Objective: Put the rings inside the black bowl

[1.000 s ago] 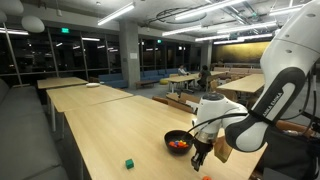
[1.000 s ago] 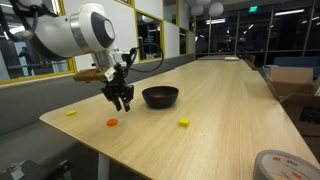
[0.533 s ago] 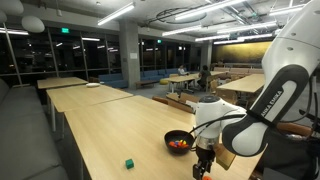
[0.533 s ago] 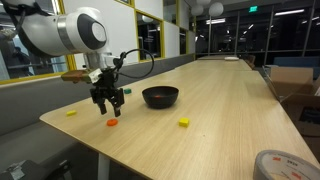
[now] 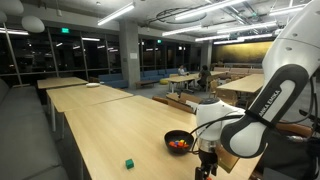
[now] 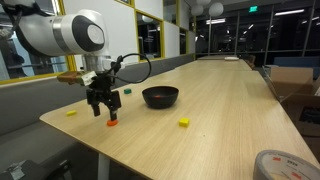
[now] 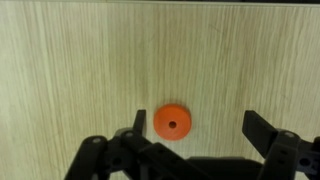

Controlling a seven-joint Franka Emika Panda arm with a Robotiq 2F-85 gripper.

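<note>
My claw [image 7: 194, 122] stands spread apart around 1 orange ring [image 7: 171, 123] on the table [image 6: 220, 110] near the black bowl [image 6: 160, 97], and 2 yellow cubes [image 6: 183, 122] also lie outside, so I judge much remains.

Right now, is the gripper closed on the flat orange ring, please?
No, the gripper stands open with the orange ring lying free between its jaws.

Green cube [image 5: 128, 163] on the table [image 5: 100, 125], apart from the fingers [image 7: 258, 128] (a tape roll [image 6: 283, 165] lies much farther off).
</note>
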